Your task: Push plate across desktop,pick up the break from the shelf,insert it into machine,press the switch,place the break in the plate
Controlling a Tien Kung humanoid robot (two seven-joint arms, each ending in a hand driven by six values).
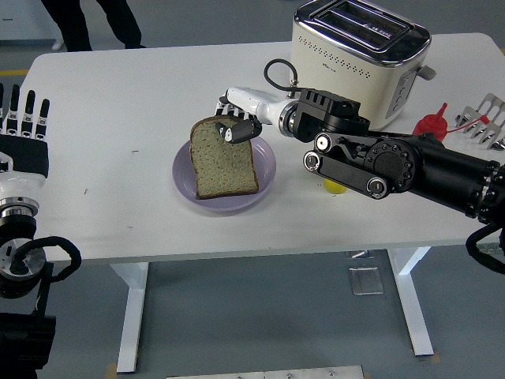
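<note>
Nearest to us, the left hand [24,130] is held above the left edge of the white table [118,213], its fingers straight, pointing away from us and holding nothing. From the right, the black right arm [410,166] reaches in over the table, hiding most of a small yellow object [334,186] beside the plate.

At mid-table we see the lavender plate [183,170] with the slice of bread [222,158] over it. The slice's long axis runs away from us: its square bottom edge points toward the near edge of the table and sits low on the plate, while its rounded top points to the far side. Whether the slice lies fully flat we cannot tell.

The right hand [235,118] sits at the bread's far, upper-right corner, fingers closed on the crust there, so the slice extends from the hand toward us and slightly left.

Farther back stands the cream toaster [355,55], both slots facing up. At the right edge we see a red object [430,125] and a metal rack [485,118]. At the far side, a person's legs [95,22] are visible.
</note>
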